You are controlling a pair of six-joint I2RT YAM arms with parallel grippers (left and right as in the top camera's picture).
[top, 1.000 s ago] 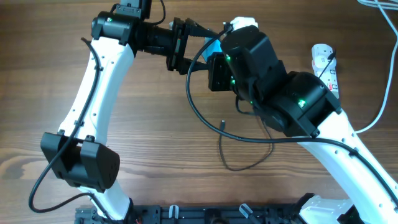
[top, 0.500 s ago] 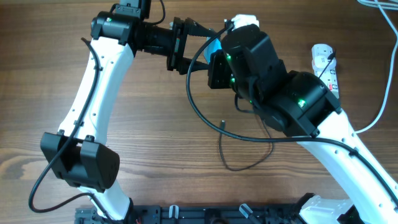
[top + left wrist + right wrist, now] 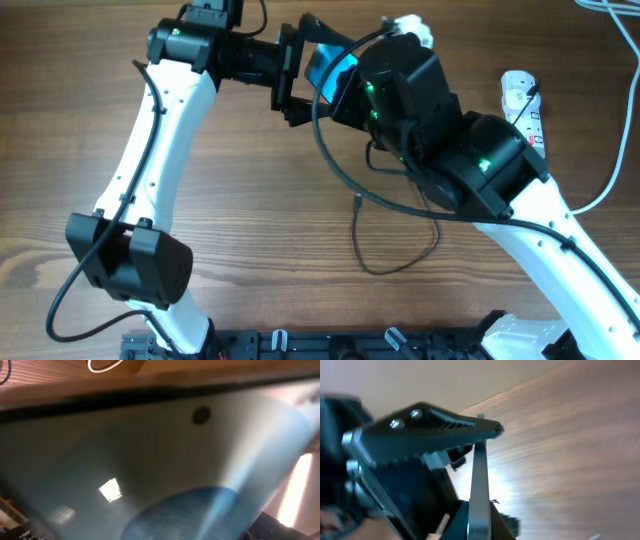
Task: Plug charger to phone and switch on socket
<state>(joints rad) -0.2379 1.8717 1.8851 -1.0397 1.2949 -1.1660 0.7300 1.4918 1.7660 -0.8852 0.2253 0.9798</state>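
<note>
The phone [image 3: 322, 66], with its cyan screen, is held up off the table and tilted between my two grippers at the far middle. My left gripper [image 3: 312, 72] is open at it; the screen fills the left wrist view [image 3: 150, 460]. My right gripper [image 3: 347, 88] grips it from the right; in the right wrist view the phone shows edge-on [image 3: 479, 475] between my jaws, with a left finger [image 3: 430, 430] against its upper end. The charger's connector tip [image 3: 357, 198] lies free on the table, its thin black cable [image 3: 400, 265] looping below. The socket [image 3: 524, 105] lies at the right.
A thick white cord [image 3: 615, 170] trails from the socket along the right edge. A black arm cable [image 3: 325, 150] hangs from the right wrist over the table's middle. The arm bases stand at the near edge.
The phone has risen and tipped, showing more of its cyan screen. The right gripper has shifted slightly towards the far side with it. The charger tip has stayed put.
</note>
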